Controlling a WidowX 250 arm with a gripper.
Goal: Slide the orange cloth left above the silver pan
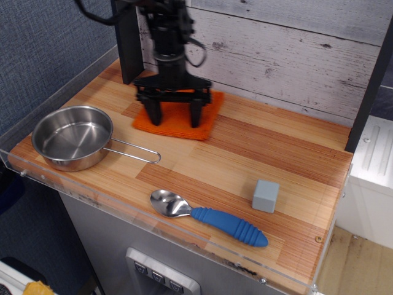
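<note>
The orange cloth (175, 123) lies flat on the wooden table at the back, a little right of and beyond the silver pan (72, 136). The pan stands at the front left with its wire loop handle (135, 150) pointing right. My gripper (175, 118) stands upright over the cloth, open wide, with both fingertips pressed down on the cloth's surface. The cloth's middle is partly hidden behind the fingers.
A spoon with a blue handle (209, 216) lies near the front edge. A small grey block (265, 195) stands at the right. A dark post (128, 40) stands at the back left, close to the cloth. A clear rim (55, 98) runs along the table's edges.
</note>
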